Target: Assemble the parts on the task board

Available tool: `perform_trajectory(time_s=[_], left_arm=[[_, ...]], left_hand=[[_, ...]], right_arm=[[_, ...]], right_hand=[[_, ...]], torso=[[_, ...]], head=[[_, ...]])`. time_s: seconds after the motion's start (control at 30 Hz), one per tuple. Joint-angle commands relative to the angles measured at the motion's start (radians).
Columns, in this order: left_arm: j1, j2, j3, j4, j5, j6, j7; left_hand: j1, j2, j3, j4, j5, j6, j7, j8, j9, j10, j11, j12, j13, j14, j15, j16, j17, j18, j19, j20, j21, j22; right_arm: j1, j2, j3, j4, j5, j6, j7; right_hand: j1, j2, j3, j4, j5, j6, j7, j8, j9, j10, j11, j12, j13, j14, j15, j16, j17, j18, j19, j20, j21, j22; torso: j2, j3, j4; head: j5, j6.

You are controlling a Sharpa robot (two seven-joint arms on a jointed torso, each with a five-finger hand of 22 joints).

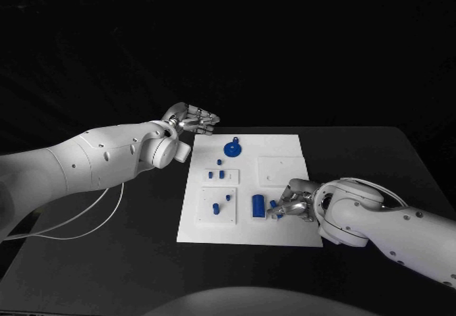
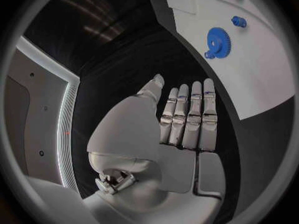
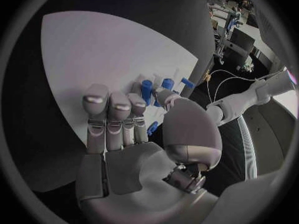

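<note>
We count one flat white task board (image 1: 285, 141) and one blue toothed gear (image 1: 232, 149). Our left hand (image 1: 190, 120) hovers spread and empty; the wrist view shows our right hand (image 3: 134, 129) pinching a blue peg (image 3: 147, 88).

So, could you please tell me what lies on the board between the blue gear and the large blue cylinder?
In the head view, between the blue gear and the blue cylinder, small blue parts sit in a raised white block.

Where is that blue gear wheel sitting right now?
In the head view the blue gear wheel lies on the far end of the white board, just right of the left hand, which hovers open beside the board.
</note>
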Motion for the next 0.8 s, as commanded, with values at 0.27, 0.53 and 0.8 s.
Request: perform_trajectory(time_s=[0.27,0.53,0.8], left_arm=[[-0.001,0.002,0.001,0.002,0.004,0.011,0.005],[-0.001,0.001,0.001,0.002,0.004,0.011,0.005],[-0.001,0.001,0.001,0.001,0.004,0.010,0.005]], left_hand=[[-0.004,0.003,0.000,0.005,-0.003,-0.009,-0.001,0.000,0.001,-0.001,0.001,-0.002,0.000,0.000,0.004,-0.003,0.001,0.009,0.004,0.001,0.001,-0.002],[-0.004,0.003,0.000,0.005,-0.003,-0.009,-0.001,0.000,0.001,-0.001,0.001,-0.002,0.000,0.000,0.004,-0.003,0.001,0.009,0.004,0.001,0.001,-0.002],[-0.004,0.003,0.000,0.005,-0.003,-0.009,-0.001,0.000,0.001,-0.001,0.001,-0.002,0.000,0.000,0.004,-0.003,0.001,0.009,0.004,0.001,0.001,-0.002]], right_arm=[[-0.002,-0.007,0.000,0.001,0.014,-0.002,0.004],[-0.002,-0.016,0.002,0.008,0.016,-0.009,0.007],[-0.002,-0.021,0.012,0.018,0.039,-0.009,0.008]], right_hand=[[-0.016,-0.010,-0.004,0.027,-0.018,0.008,0.001,-0.003,0.008,0.001,0.003,0.007,0.000,0.002,-0.005,-0.004,-0.003,-0.008,0.058,-0.004,0.002,0.013],[-0.015,-0.011,-0.006,0.035,-0.019,0.010,0.000,-0.003,0.011,0.001,0.003,0.011,0.003,0.002,-0.005,-0.004,-0.003,-0.008,0.058,-0.004,0.003,0.012],[-0.021,-0.011,-0.003,0.046,-0.018,0.011,0.000,-0.003,0.013,0.000,0.003,0.014,0.006,0.003,-0.005,-0.004,-0.003,-0.008,0.058,-0.004,0.005,0.011]], torso=[[0.000,-0.0005,0.0007],[0.000,-0.0005,-0.0003],[0.000,0.0000,0.0000]], head=[[-0.001,0.003],[0.000,0.003],[0.000,0.003]])
